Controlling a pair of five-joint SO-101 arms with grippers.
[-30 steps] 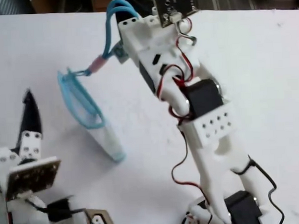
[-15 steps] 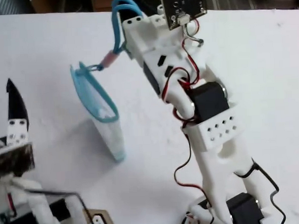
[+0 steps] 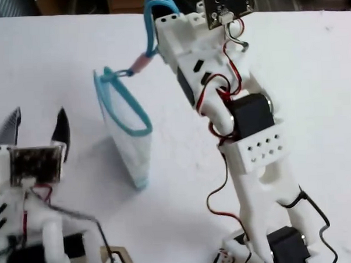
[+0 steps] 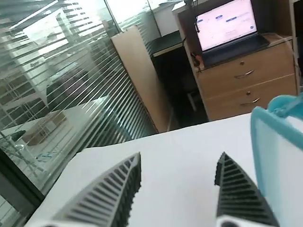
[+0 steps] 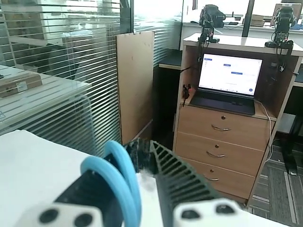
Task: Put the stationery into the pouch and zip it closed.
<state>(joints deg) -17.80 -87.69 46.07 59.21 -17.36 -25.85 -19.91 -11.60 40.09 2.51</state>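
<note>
R gripper (image 5: 144, 158) at far side of counter (image 3: 312, 67), closed on the blue strap (image 3: 152, 16) of the pouch (image 3: 128, 139). Strap joins pouch's top corner via pink tab (image 3: 140, 63). Pouch stands on end on counter, leaning a bit, btwn the two arms. L gripper (image 3: 36, 123) open, jaws wide apart, near pouch, not touching.

Brightly and evenly lit. Glary across the table (image 3: 55, 55); softly shadowed at 8 o'clock of the pouch (image 3: 132, 148); daylit through blinds (image 4: 61, 71).
</note>
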